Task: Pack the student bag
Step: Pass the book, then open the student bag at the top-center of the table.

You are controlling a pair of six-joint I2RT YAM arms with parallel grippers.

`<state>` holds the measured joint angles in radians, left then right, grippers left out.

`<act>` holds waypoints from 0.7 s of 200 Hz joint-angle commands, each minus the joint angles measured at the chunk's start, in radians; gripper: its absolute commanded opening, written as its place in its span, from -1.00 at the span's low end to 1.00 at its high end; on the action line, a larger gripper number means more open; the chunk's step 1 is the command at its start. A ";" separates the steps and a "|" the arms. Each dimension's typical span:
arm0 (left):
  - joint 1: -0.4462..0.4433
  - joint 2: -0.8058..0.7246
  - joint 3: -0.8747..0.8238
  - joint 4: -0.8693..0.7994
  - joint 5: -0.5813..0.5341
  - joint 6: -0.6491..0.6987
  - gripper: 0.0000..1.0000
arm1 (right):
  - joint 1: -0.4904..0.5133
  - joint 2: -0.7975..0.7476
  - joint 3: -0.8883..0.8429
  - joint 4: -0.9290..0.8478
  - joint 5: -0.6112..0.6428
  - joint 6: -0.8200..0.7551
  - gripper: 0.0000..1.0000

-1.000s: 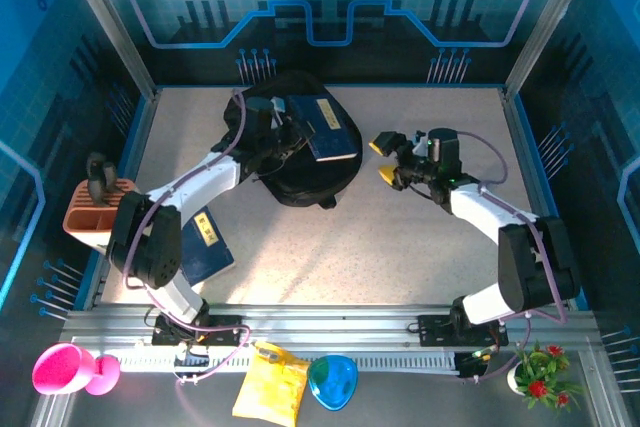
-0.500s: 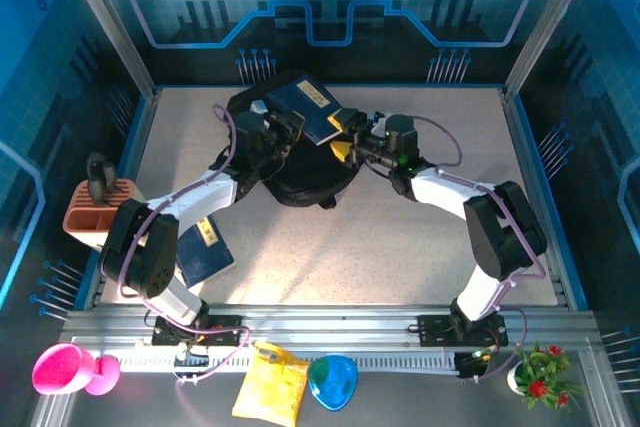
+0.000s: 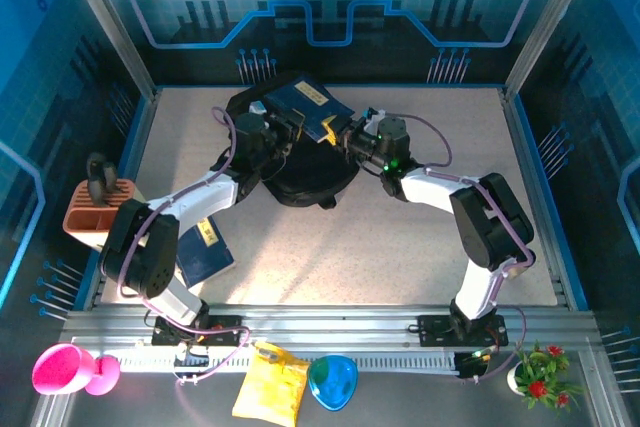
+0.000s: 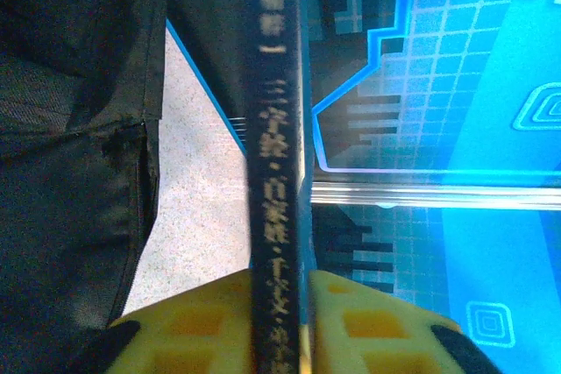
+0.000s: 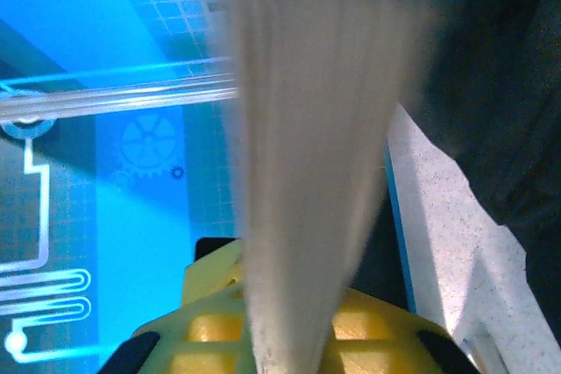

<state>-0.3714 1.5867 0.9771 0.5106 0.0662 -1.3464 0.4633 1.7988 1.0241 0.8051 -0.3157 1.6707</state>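
Speckled white table (image 3: 400, 237), inside a blue-lit enclosure, carries the large black soft fabric student bag (image 3: 300, 175) at its far centre. Above the bag's far edge, a dark blue rectangular book (image 3: 305, 107) is held tilted. The left tool (image 3: 288, 127), on the bag's left, grasps the book's spine between yellow pads. The right tool (image 3: 340, 132), on the bag's right, is clenched on the book's page edge. A second blue book (image 3: 205, 250) lies flat, well apart from the bag.

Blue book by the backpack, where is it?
Top view, far middle: the blue book is over the student bag, gripped by the left gripper and right gripper.
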 commanded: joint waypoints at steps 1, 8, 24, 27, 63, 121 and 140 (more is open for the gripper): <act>-0.006 -0.053 0.018 -0.048 0.000 0.072 -0.23 | -0.031 -0.072 -0.026 -0.055 0.025 -0.111 -0.88; -0.008 -0.057 0.030 -0.112 0.000 0.113 -0.05 | -0.043 -0.098 -0.034 -0.082 0.026 -0.144 -0.89; -0.010 -0.045 0.054 -0.235 0.022 0.204 0.15 | -0.078 -0.166 -0.063 -0.144 0.038 -0.224 -0.91; -0.010 -0.040 0.057 -0.252 0.030 0.217 0.18 | -0.087 -0.179 -0.070 -0.158 0.040 -0.240 -0.91; -0.017 0.049 0.116 -0.374 0.157 0.378 0.31 | -0.204 -0.314 -0.139 -0.295 0.033 -0.398 -0.92; -0.122 0.241 0.341 -0.614 0.186 0.692 0.28 | -0.385 -0.484 -0.226 -0.553 0.014 -0.575 -0.93; -0.175 0.282 0.392 -0.664 0.131 0.819 0.27 | -0.420 -0.521 -0.238 -0.609 0.020 -0.611 -0.93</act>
<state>-0.4862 1.8278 1.2892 -0.0227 0.2180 -0.7532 0.0795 1.3418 0.7994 0.2962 -0.2947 1.1690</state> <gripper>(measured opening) 0.637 0.114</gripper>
